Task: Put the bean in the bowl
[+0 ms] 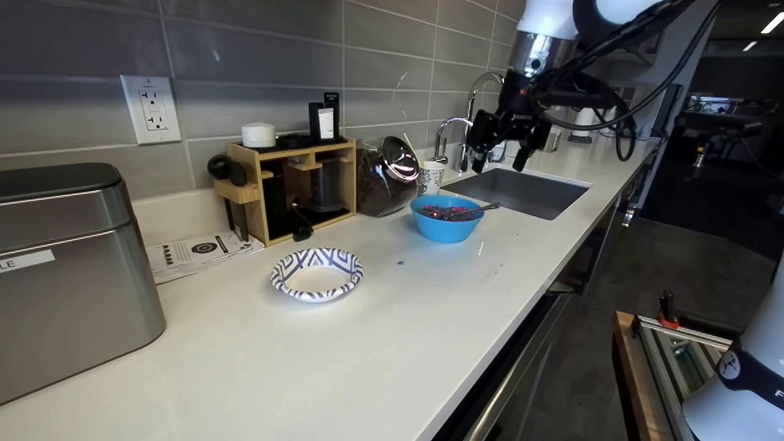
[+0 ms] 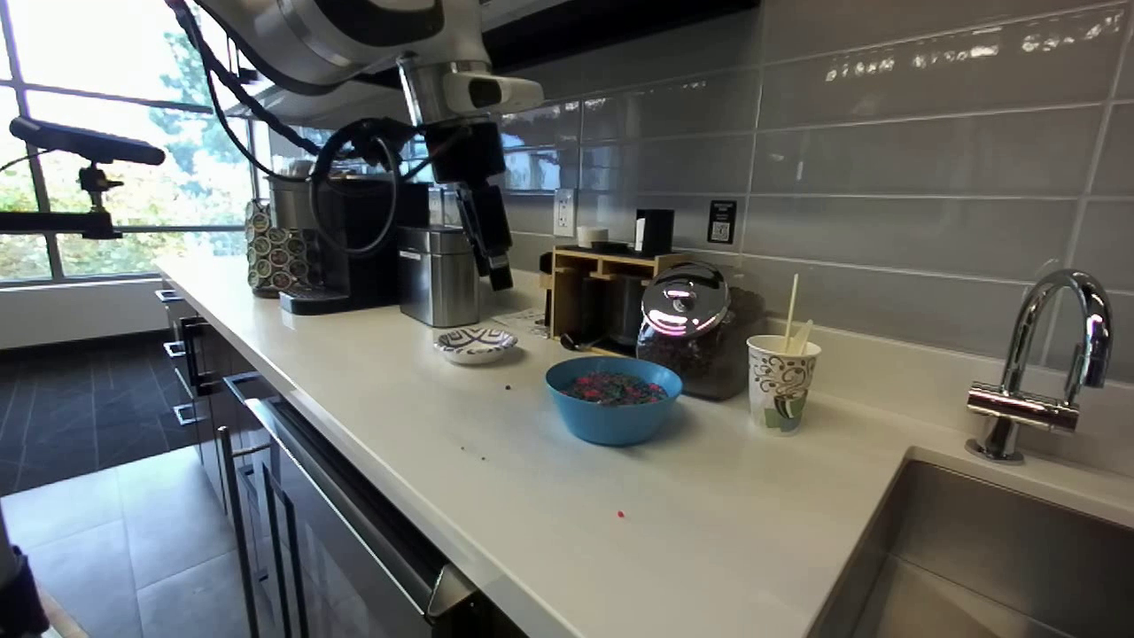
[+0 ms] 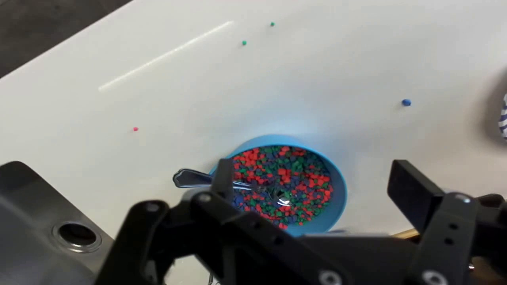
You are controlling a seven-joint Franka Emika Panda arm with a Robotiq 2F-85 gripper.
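The bean point(image 3: 406, 102) is a tiny dark blue piece lying alone on the white counter; it also shows in both exterior views point(image 1: 400, 263) point(image 2: 508, 387). It lies between the bowl and the patterned dish. The bright blue bowl point(image 3: 340, 194) holds many small red, green and blue bits and a spoon; its plain side shows in both exterior views point(image 1: 445, 230) point(image 2: 611, 423). My gripper point(image 3: 317, 182) is open and empty, high above the counter, with the bowl showing between and behind its fingers. It also shows in both exterior views point(image 1: 499, 164) point(image 2: 496, 276).
Two green specks point(image 3: 244, 42) and a red speck point(image 3: 135, 128) lie on the counter. A white dish with blue pattern point(image 1: 294, 290), a glass jar point(image 1: 380, 184), a paper cup point(image 2: 780, 390), a wooden organizer point(image 1: 251, 184) and a steel bin point(image 1: 79, 294) stand around. A sink point(image 1: 527, 190) lies beyond the bowl.
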